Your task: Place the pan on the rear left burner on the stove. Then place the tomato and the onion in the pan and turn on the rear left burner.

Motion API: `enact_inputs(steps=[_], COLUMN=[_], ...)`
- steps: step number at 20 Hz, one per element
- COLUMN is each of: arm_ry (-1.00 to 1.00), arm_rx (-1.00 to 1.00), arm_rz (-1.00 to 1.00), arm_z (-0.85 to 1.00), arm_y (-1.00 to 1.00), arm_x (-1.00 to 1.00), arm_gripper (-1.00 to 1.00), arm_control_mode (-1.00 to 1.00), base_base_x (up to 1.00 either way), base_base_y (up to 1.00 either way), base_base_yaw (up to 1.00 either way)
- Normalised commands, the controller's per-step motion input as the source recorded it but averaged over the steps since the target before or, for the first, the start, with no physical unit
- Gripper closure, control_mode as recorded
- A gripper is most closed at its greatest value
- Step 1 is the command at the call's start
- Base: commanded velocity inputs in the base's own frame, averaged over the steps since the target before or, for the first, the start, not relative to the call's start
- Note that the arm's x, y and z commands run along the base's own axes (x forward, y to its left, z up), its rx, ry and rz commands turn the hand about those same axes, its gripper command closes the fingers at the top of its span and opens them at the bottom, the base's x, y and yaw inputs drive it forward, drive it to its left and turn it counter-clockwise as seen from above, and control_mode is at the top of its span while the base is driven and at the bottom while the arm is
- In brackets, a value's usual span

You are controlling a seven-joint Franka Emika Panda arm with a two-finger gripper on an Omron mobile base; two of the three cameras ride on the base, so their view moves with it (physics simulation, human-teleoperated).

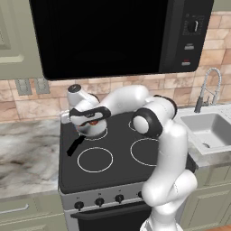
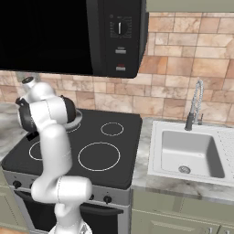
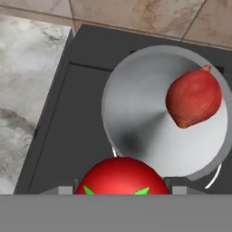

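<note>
In the hand view the shiny grey pan (image 3: 140, 122) sits on the black glass stove (image 3: 63, 131), over the rear left burner, whose white outline (image 3: 215, 178) peeks out at the pan's near rim. The red-pink onion (image 3: 193, 99) lies inside the pan on its right side. The red tomato (image 3: 121, 176) with green leaves is held in my gripper (image 3: 122, 190), just above the pan's near edge. In the left base view the gripper (image 1: 91, 122) hangs over the pan (image 1: 93, 131), whose black handle (image 1: 74, 146) points to the front left.
A black microwave (image 1: 117, 36) hangs low over the stove. Black knobs (image 1: 99, 201) line the silver front panel. Marble counter (image 1: 27, 149) lies to the left. A sink (image 2: 187, 153) with a faucet (image 2: 194, 105) is on the right. Tiled wall stands close behind.
</note>
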Motion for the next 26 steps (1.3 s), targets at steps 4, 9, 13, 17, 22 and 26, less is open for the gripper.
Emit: enact_inputs(steps=[4,9,13,17,22,26], arm_ry=[-0.02,0.0,0.0,0.0,0.0,0.0], arm_rx=[0.0,0.0,0.0,0.0,0.0,0.0], arm_rz=[0.0,0.0,0.0,0.0,0.0,-0.01], arm_z=[0.0,-0.09,-0.24,-0.32,-0.32,-0.19], arm_y=[0.0,0.0,0.0,0.0,0.0,-0.1], arm_x=[0.44,0.39,0.24,0.08,0.01,0.05], arm_gripper=[1.0,1.0,1.0,1.0,1.0,1.0], arm_control_mode=[-1.0,-1.0,-1.0,-1.0,-1.0,-1.0], base_base_x=[0.0,0.0,0.0,0.0,0.0,0.0], base_base_y=[0.0,0.0,0.0,0.0,0.0,0.0], base_base_yaw=[0.0,0.0,0.0,0.0,0.0,0.0])
